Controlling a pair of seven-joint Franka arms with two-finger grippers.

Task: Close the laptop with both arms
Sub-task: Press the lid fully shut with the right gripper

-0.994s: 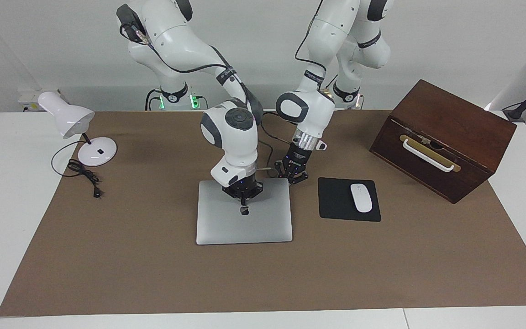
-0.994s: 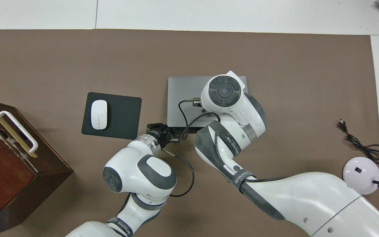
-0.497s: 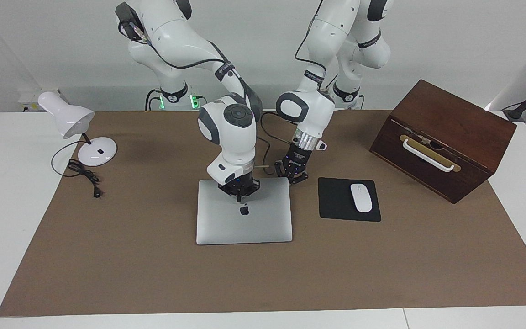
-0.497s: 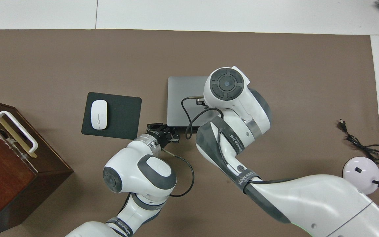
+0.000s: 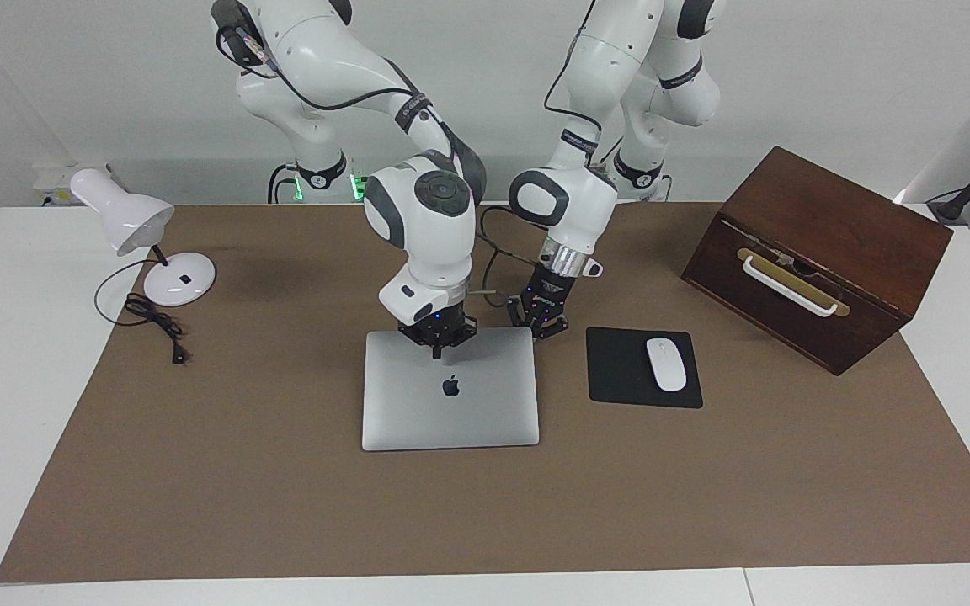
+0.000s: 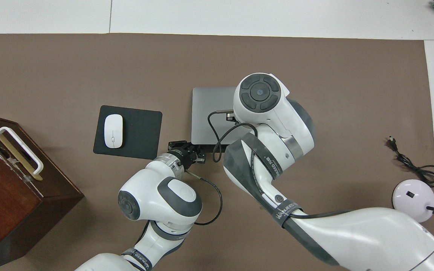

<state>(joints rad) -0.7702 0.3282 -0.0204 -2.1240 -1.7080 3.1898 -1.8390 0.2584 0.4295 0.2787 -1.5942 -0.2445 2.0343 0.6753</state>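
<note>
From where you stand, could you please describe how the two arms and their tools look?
Both arms are glossy white with rounded grey-black joint caps. The left arm and right arm each carry a black cable and a dark band with white lettering. The left tool and right tool are small, black and fingered; the left sits below a ribbed silver collar.

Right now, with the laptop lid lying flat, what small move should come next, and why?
Probably draw both arms clear. The MacBook already lies shut; the right gripper, shut, hangs over its front edge, and the left gripper, shut, sits by the corner toward the mouse pad.
</note>
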